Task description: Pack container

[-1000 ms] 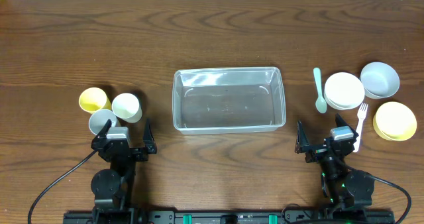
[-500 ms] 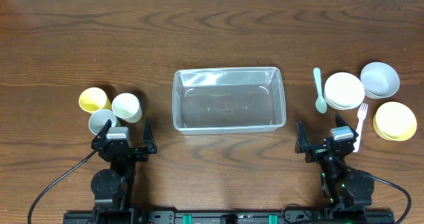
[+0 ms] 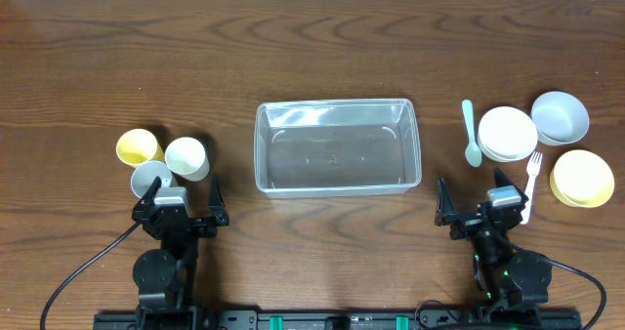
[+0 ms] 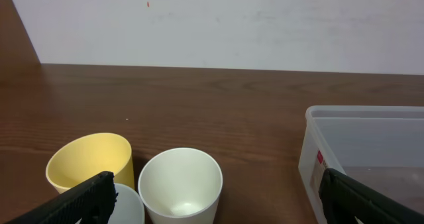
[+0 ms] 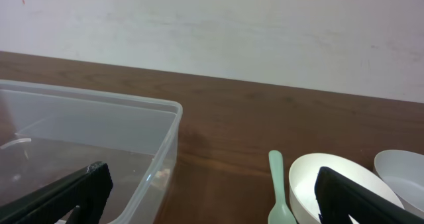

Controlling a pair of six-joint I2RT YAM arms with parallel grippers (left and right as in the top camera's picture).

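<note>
Two idle arms at the near edge, clear bin mid-table.

The left gripper [image 3: 184, 201] and right gripper [image 3: 477, 205] both have their black fingers spread wide, holding nothing. Just beyond the left one are three smooth round cups: grey [image 3: 149, 179], white [image 3: 187, 158] and yellow [image 3: 140, 146]. By the right one lie a white plastic fork [image 3: 532, 174], glossy yellow [image 3: 582, 178], white [image 3: 507, 133] and grey [image 3: 560, 117] bowls, and a mint spoon [image 3: 471, 133]. The container [image 3: 332, 159], see-through, rectangular and round-cornered, sits central on the dark wood-grain table [image 3: 322, 47]; its small red sticker [image 4: 319, 158] is unreadable.
</note>
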